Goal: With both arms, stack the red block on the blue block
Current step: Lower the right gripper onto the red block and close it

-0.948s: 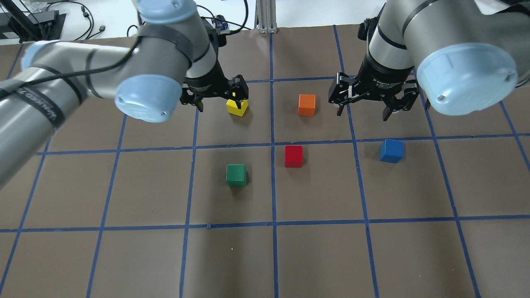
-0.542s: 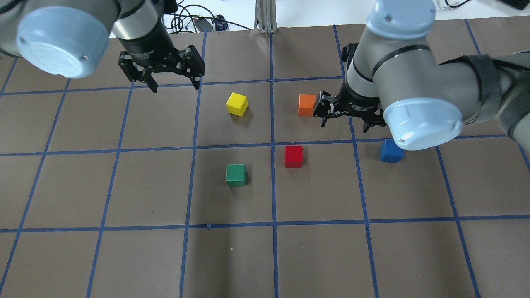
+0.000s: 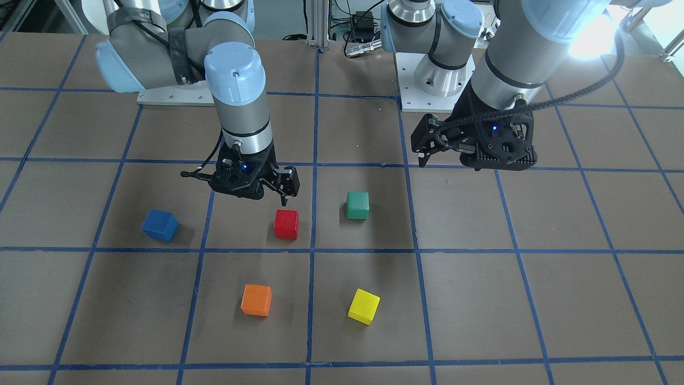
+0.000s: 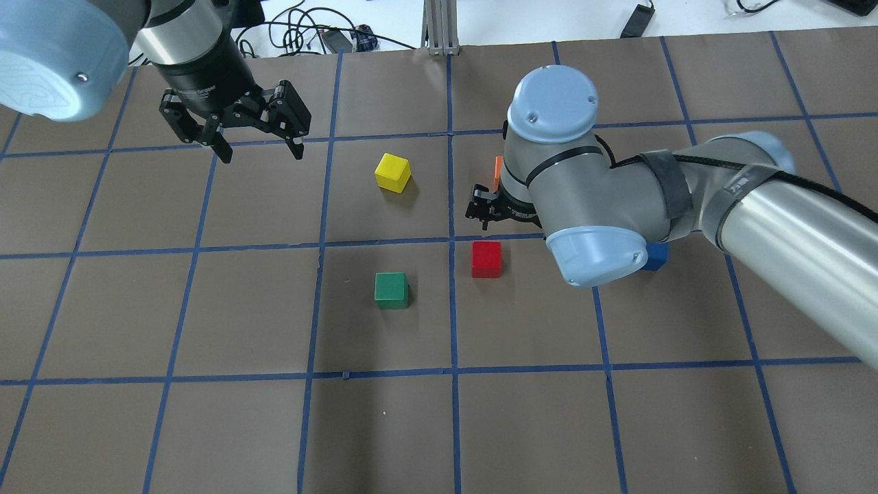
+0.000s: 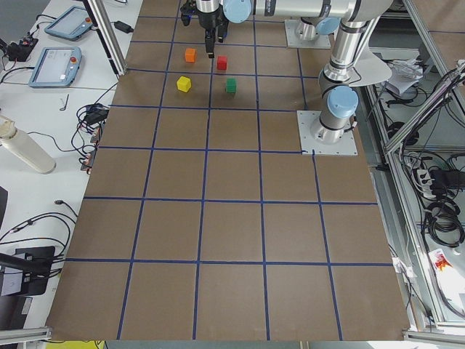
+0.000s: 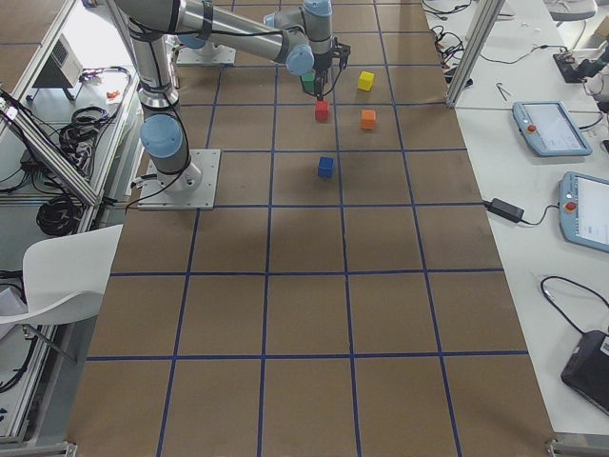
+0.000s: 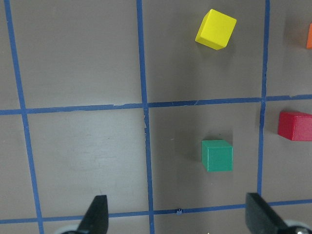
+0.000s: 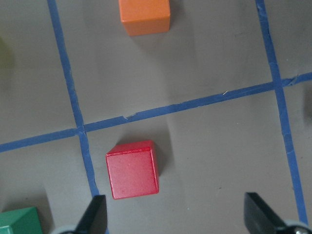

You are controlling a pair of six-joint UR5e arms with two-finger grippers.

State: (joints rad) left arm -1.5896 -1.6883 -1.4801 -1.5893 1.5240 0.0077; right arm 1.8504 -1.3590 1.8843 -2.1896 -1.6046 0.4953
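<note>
Two grippers, both spread wide and both empty. The right gripper point(image 8: 176, 220) hangs above the red block point(image 8: 132, 169). It is not centred on it: in the wrist view the red block sits off to one side, close under one fingertip point(image 8: 96, 213) rather than midway between the pair. The left gripper point(image 4: 262, 152) hangs well apart from the red block, on the robot's left of it.

The red block rests flat on the table point(image 3: 481, 299), just beside a tape line point(image 8: 73, 105). The blue block point(image 3: 160, 225) lies well apart from the red block on the robot's right. The green block point(image 3: 357, 205) is near the red block on the other side. The orange block point(image 3: 256, 300) lies beyond the red block, away from the robot.

The likely trouble is a straight descent from here. That near fingertip could land on the red block's top face or knock it aside, perhaps toward the green block.

As a cube, the red block has no long axis. Its top face points up, and its sides are turned slightly off the line between the fingers, so a closing grip may twist it. The blue block also sits skewed to the tape grid, so a stack could end up crooked.
</note>
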